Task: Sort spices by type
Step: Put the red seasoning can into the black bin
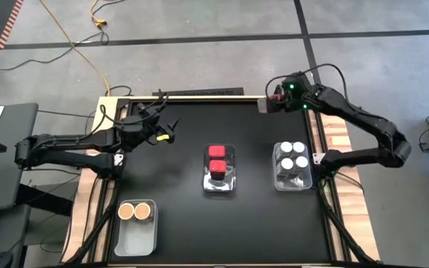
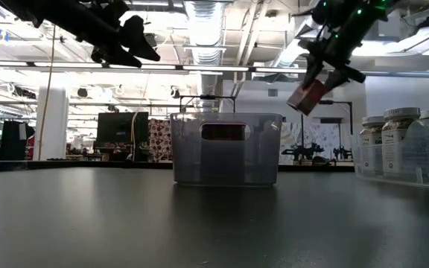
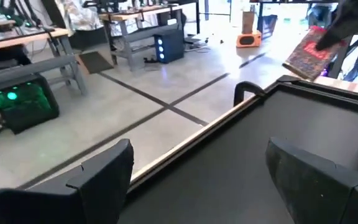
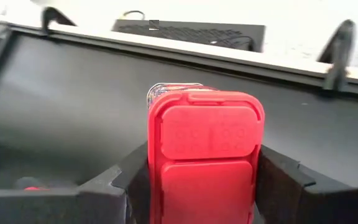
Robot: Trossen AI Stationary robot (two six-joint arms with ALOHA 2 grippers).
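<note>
On the black table [image 1: 177,216] sit three clear bins: tan-topped jars [image 1: 134,212] front-left, red-topped spices [image 1: 218,158] in the middle bin [image 1: 220,186], white-lidded jars [image 1: 292,153] right. Right gripper [image 1: 265,104] is up near the far edge, clamped on a red-lidded spice jar [image 4: 205,152] — long axis tilted, off the table. Middle bin lies toward the front and to its left, likely the drop target. Left gripper [image 1: 171,134] hovers with fingers apart, empty.
</note>
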